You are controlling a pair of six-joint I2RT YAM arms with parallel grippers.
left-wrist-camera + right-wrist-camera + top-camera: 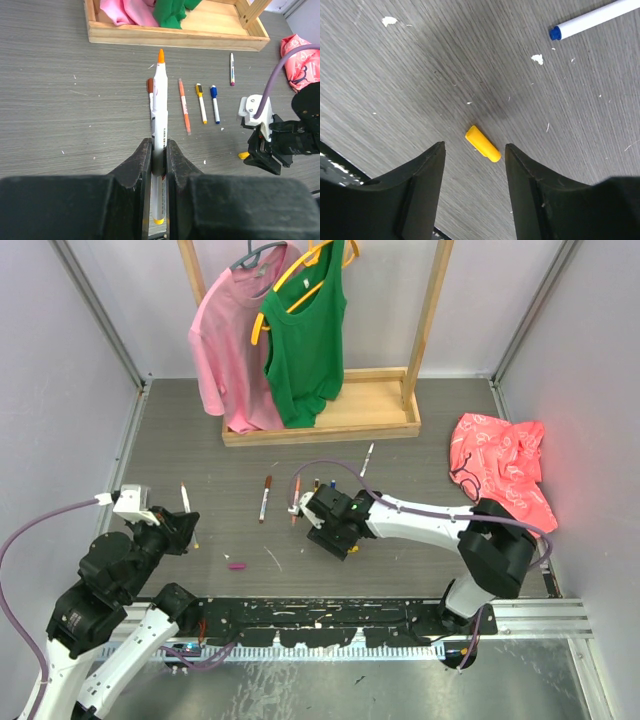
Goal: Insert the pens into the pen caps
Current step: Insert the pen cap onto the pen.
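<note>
My left gripper (159, 150) is shut on a white pen (160, 100) with an orange tip that points away toward the rack; it also shows in the top view (185, 498). My right gripper (474, 146) hangs open just above the table, its fingers either side of a yellow pen cap (483, 144) that lies flat and untouched. More pens lie in a row mid-table: a brown one (150, 87), an orange one (184, 106), a yellow-ended one (201, 102), a blue one (215, 103) and a purple-ended one (232, 68) farther back.
A magenta cap (237, 565) lies near the front, between the arms. A wooden rack base (320, 425) with a pink shirt and a green shirt stands at the back. A coral cloth (500, 465) lies at the right. A black rail (330, 618) runs along the near edge.
</note>
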